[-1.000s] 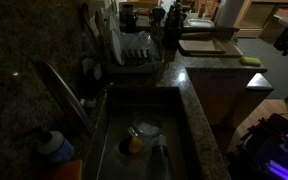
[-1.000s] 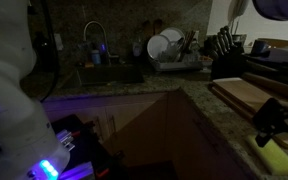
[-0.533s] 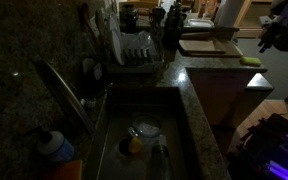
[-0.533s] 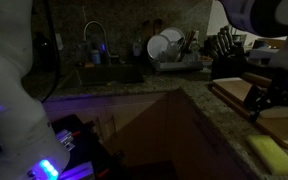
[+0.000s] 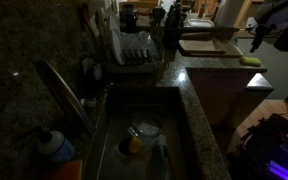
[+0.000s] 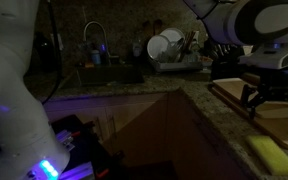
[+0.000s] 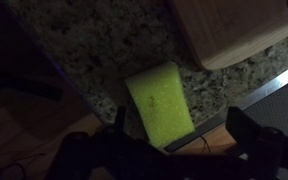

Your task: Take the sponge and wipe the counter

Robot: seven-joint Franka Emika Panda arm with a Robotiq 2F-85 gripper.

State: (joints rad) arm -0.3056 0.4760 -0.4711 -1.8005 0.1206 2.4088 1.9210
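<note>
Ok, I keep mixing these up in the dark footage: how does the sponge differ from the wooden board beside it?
Colour: the sponge is bright yellow-green, the wooden board pale tan. Size: the sponge is small and fits whole in the wrist view; the board runs out of frame. Place: the sponge lies at the edge of the counter, the board further in. Both lie flat on it.

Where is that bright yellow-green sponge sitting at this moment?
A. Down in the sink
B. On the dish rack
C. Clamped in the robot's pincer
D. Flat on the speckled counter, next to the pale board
D: the wrist view shows the sponge lying flat on the counter near its edge, beside the board, with the open pincer above it.
</note>
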